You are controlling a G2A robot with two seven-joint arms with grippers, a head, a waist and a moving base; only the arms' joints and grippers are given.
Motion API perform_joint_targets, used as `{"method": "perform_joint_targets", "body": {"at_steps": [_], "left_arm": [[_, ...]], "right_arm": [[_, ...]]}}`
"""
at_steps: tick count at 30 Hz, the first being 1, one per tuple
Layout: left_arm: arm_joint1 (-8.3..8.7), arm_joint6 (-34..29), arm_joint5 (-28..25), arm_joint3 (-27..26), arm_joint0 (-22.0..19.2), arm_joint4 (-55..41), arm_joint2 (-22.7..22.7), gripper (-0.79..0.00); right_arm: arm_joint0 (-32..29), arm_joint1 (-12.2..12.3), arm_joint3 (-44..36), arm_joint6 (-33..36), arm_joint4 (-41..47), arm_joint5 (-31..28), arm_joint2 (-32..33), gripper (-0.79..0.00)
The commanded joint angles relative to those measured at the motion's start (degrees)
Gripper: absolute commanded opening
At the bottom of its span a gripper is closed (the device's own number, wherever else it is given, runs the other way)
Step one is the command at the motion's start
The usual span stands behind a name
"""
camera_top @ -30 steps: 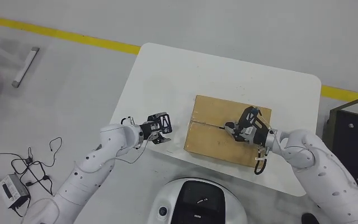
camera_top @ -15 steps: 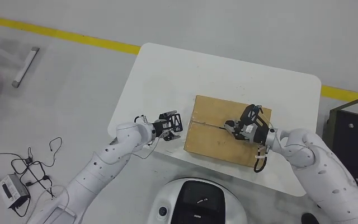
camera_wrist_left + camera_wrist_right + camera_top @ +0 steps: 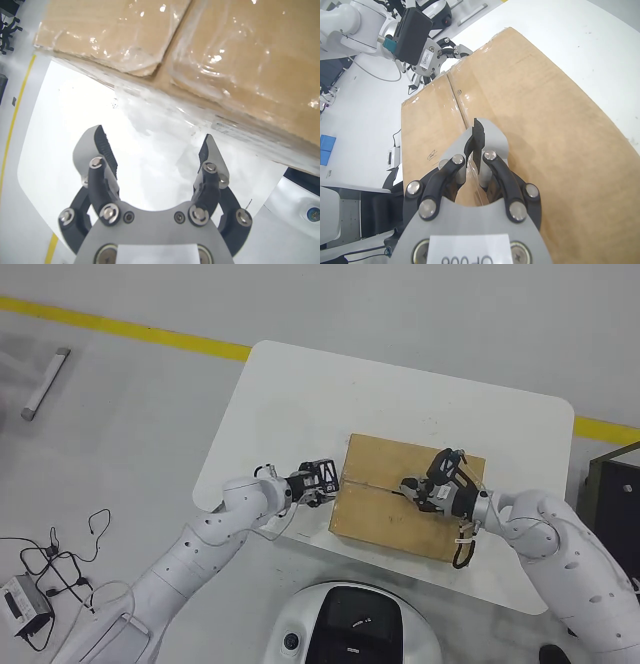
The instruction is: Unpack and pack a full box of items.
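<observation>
The flat brown taped cardboard box (image 3: 400,519) is lying centre-right on the white bench (image 3: 300,394), right hand (image 3: 409,489) pinched narrow over its sideways seam (image 3: 372,485), wide-open left hand (image 3: 329,477) facing the seam's left end.

Left gripper (image 3: 153,140) jaws spread wide; right gripper (image 3: 477,132) jaws closed.

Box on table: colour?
The box is plain brown cardboard, clear tape over its seam; clearest in right wrist view.

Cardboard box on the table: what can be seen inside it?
Nothing: the box has both top flaps closed under clear tape, so its contents are hidden. The right gripper is over the seam.
</observation>
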Motion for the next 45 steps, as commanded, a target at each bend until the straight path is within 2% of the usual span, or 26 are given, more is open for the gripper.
{"method": "perform_joint_targets", "body": {"at_steps": [1, 11, 20, 22, 23, 25, 27, 28, 29, 32, 40, 45], "left_arm": [[-0.02, 0.3, 0.7, 0.1, 0.1, -0.4, -0.5, -0.785], [0.75, 0.7, 2.0, -2.8, 2.6, 0.1, -4.3, -0.785], [1.93, -1.9, 4.0, -9.9, 6.7, 4.2, -8.5, -0.785], [2.15, -2.4, 4.0, -11.7, 7.8, 4.4, -9.4, -0.751], [2.24, -2.6, 4.2, -12.6, 8.3, 4.5, -9.9, -0.696], [2.43, -2.8, 4.3, -14.5, 9.1, 5.0, -10.7, -0.523], [2.57, -3.0, 4.4, -15.9, 9.9, 5.1, -11.6, -0.508], [2.63, -3.1, 4.4, -16.5, 10.2, 5.1, -11.9, -0.422], [2.66, -3.1, 4.4, -17.1, 10.4, 4.9, -12.3, -0.403], [2.74, -3.1, 4.5, -19.1, 11.0, 4.6, -13.2, -0.434], [2.45, -2.7, 6.5, -21.9, 11.0, 5.7, -13.2, -0.428], [2.25, -2.5, 7.1, -24.0, 10.9, 4.9, -13.6, -0.397]], "right_arm": [[0.1, -0.1, 0.2, 0.1, 0.0, 0.0, 0.0, -0.785], [0.2, -0.4, 0.5, 0.7, 0.4, 0.0, -0.2, -0.785], [0.1, -0.6, 0.5, 1.6, 1.4, 1.1, -0.3, -0.785], [0.2, -0.7, 0.5, 2.1, 1.5, 1.4, -0.3, -0.785], [0.2, -0.7, 0.6, 2.2, 1.6, 1.5, -0.4, -0.785], [0.3, -0.8, 0.6, 2.4, 1.6, 1.5, -0.5, -0.785], [0.3, -0.9, 0.5, 2.5, 1.7, 1.6, -0.5, -0.785], [0.3, -0.9, 0.5, 2.7, 1.7, 1.6, -0.5, -0.785], [0.3, -0.9, 0.4, 2.8, 1.8, 1.6, -0.5, -0.785], [0.3, -1.0, 0.3, 3.1, 1.8, 1.7, -0.5, -0.785], [-0.1, -1.1, 0.2, 3.5, 1.6, 1.5, -0.4, -0.785], [-0.5, -1.0, 0.0, 3.5, 1.4, 1.4, 0.2, -0.785]]}}
